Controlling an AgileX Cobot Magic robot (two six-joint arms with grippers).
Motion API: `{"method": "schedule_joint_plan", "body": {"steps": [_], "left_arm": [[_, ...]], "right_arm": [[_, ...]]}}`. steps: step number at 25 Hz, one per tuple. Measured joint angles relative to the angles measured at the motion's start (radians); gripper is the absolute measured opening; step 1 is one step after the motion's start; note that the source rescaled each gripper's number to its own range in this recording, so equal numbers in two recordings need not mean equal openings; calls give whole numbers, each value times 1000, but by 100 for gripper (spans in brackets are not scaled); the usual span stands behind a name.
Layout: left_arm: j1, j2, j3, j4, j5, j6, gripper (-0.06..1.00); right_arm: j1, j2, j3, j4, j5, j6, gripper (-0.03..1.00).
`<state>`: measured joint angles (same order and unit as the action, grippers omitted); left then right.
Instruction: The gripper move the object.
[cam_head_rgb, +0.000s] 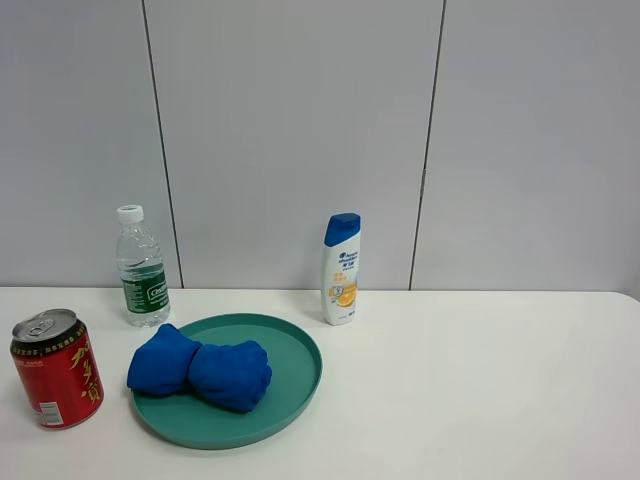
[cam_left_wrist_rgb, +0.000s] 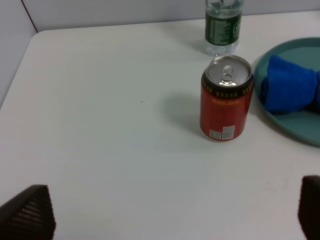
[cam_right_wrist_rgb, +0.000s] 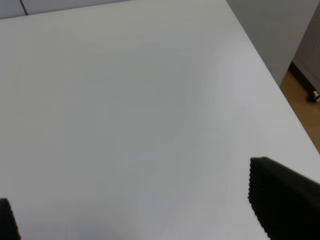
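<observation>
A red drink can (cam_head_rgb: 55, 368) stands at the table's front left; in the left wrist view the can (cam_left_wrist_rgb: 226, 99) is upright, well ahead of my left gripper (cam_left_wrist_rgb: 170, 212), which is open and empty. A crumpled blue cloth (cam_head_rgb: 202, 368) lies on a teal plate (cam_head_rgb: 300, 375); the cloth (cam_left_wrist_rgb: 289, 84) and the plate (cam_left_wrist_rgb: 295, 125) also show in the left wrist view. My right gripper (cam_right_wrist_rgb: 145, 215) is open and empty over bare table. Neither gripper shows in the exterior high view.
A clear water bottle (cam_head_rgb: 141, 268) with a green label stands behind the can, and also shows in the left wrist view (cam_left_wrist_rgb: 223, 26). A white shampoo bottle (cam_head_rgb: 341, 270) with a blue cap stands at the back centre. The table's right edge (cam_right_wrist_rgb: 272, 85) lies near my right gripper.
</observation>
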<state>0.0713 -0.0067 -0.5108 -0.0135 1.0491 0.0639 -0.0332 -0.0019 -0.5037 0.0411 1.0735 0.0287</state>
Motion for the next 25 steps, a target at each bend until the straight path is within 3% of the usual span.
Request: {"method": "schedule_joint_plan", "body": {"steps": [25], "left_arm": [[-29,0,0,0,0,0,100]], "right_arm": [[0,0,0,9,-15,10,98]]}}
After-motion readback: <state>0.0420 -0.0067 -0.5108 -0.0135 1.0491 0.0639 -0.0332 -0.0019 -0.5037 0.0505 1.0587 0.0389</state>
